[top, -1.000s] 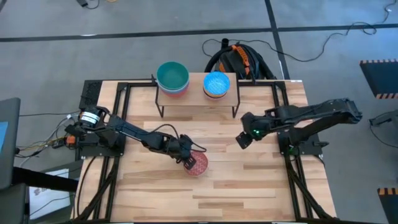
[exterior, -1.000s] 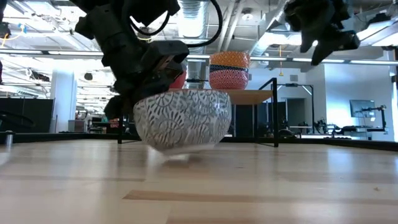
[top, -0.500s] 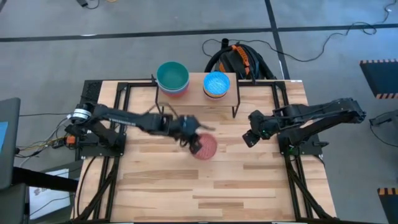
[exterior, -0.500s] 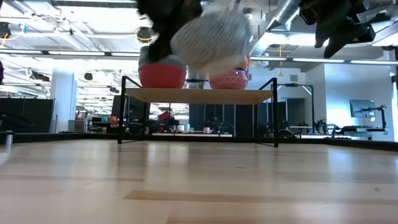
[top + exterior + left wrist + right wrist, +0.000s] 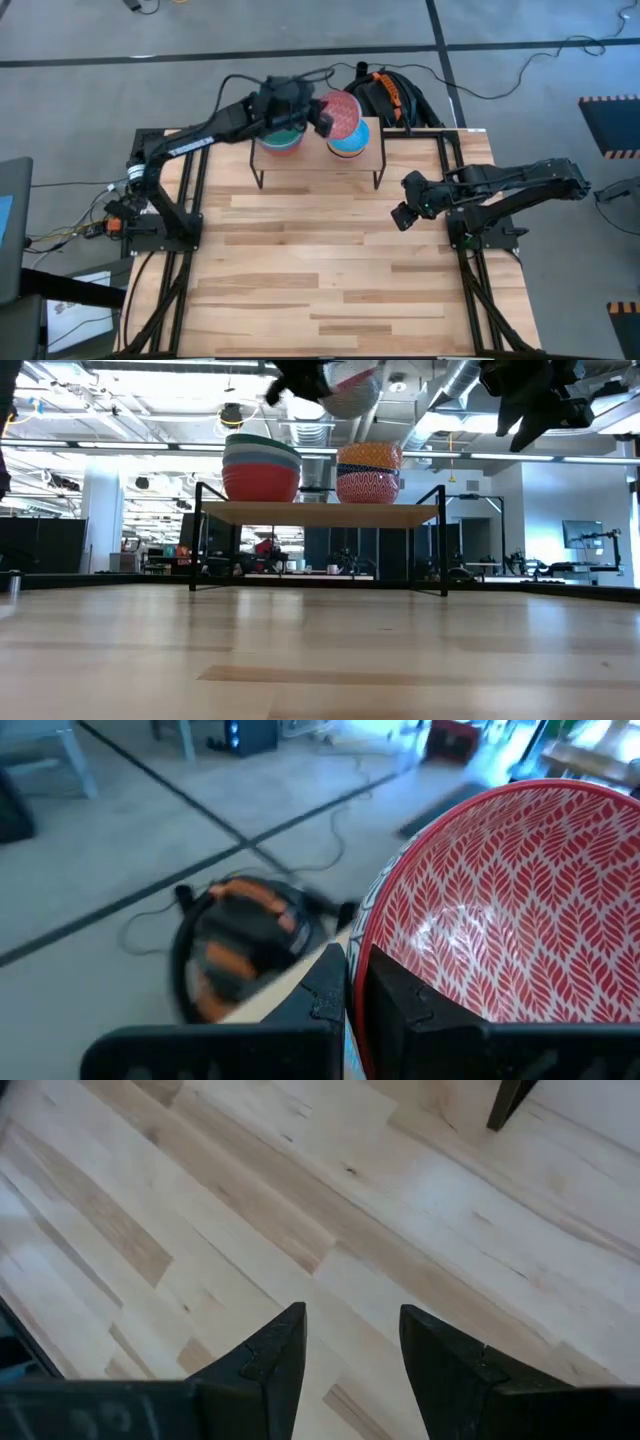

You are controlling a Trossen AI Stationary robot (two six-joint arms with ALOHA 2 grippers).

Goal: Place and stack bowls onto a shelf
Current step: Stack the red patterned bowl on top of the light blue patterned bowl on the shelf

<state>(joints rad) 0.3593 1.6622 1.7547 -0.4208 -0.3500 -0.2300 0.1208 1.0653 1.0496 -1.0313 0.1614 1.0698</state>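
My left gripper (image 5: 320,116) is up over the shelf (image 5: 318,152) and shut on the pink-red patterned bowl (image 5: 343,113). In the low view this bowl (image 5: 345,380) hangs high above the right stack (image 5: 368,473), whose top bowl is blue inside (image 5: 350,142). The left stack (image 5: 280,135) has a green bowl on top and a red one at the bottom (image 5: 262,468). Both stacks rest on the shelf board. My right gripper (image 5: 403,213) waits open above the table's right side. My left gripper holds the pink-red patterned bowl by its rim (image 5: 362,935), on the side toward the table's left. One finger (image 5: 400,1010) is inside the bowl and the other (image 5: 330,990) outside. The fingers come roughly level from the left. The bowl is lifted clear and tilted.
A black and orange vacuum cleaner stands on the floor behind the shelf. Black frame rails (image 5: 195,170) run along both table sides. Bare wooden tabletop (image 5: 320,270) stretches between the shelf and the near edge.
My left gripper has lifted the pink-red patterned bowl from the table's middle and carried it up and toward the far edge, to above the shelf's right stack. My right gripper has drifted a little toward the table's right edge.
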